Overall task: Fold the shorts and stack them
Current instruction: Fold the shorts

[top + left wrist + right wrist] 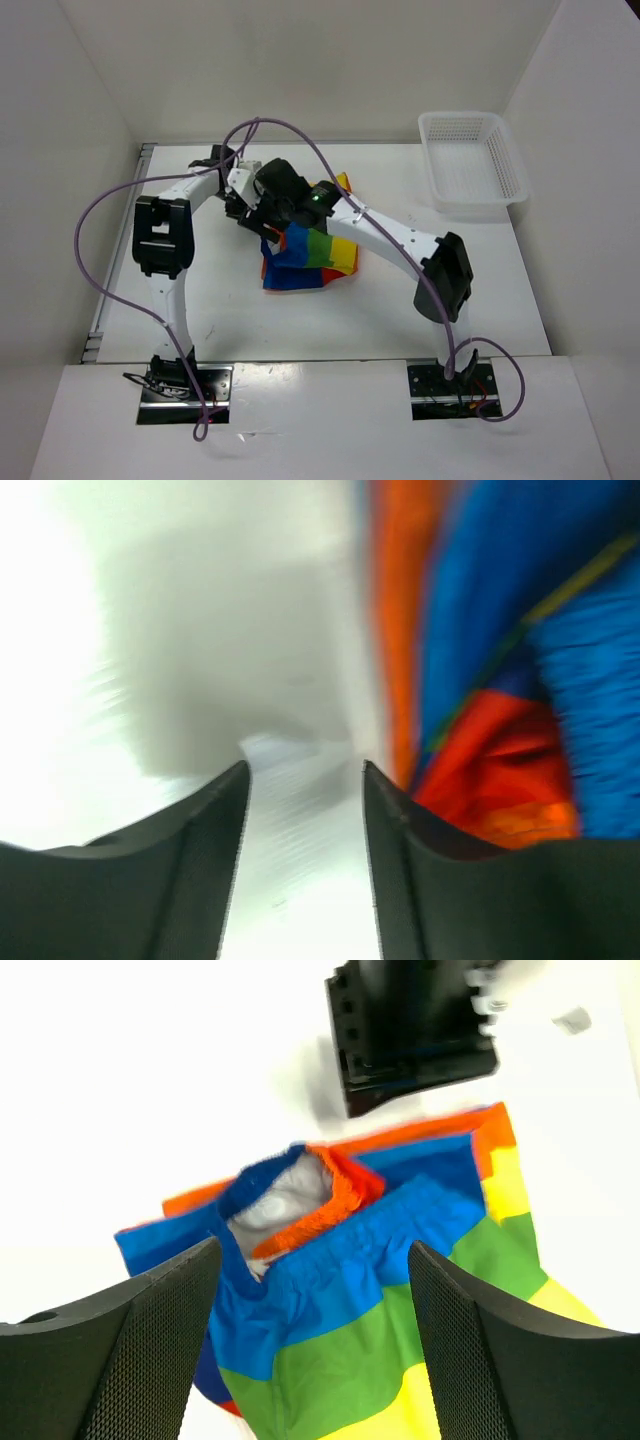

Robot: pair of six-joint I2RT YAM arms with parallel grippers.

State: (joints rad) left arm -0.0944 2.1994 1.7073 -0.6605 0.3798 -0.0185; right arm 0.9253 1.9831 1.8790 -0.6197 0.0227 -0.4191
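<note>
The rainbow-striped shorts (pixel 312 258) lie crumpled on the white table, mid-table. In the right wrist view the shorts (pixel 380 1310) show blue, green and yellow stripes, with the orange-red waistband (pixel 320 1215) bunched open at the top. My right gripper (pixel 315 1260) is open and hovers high above the waistband end, with nothing between the fingers. My left gripper (pixel 305 780) is open and empty over bare table, just left of the shorts (pixel 500 680); that view is blurred. In the top view both grippers meet at the shorts' upper left edge, left gripper (pixel 243 210), right gripper (pixel 272 232).
A white plastic mesh basket (pixel 470 165) stands at the back right of the table (pixel 200 300). White walls enclose the table on the left, back and right. The left gripper's black body (pixel 410 1035) shows in the right wrist view just beyond the shorts.
</note>
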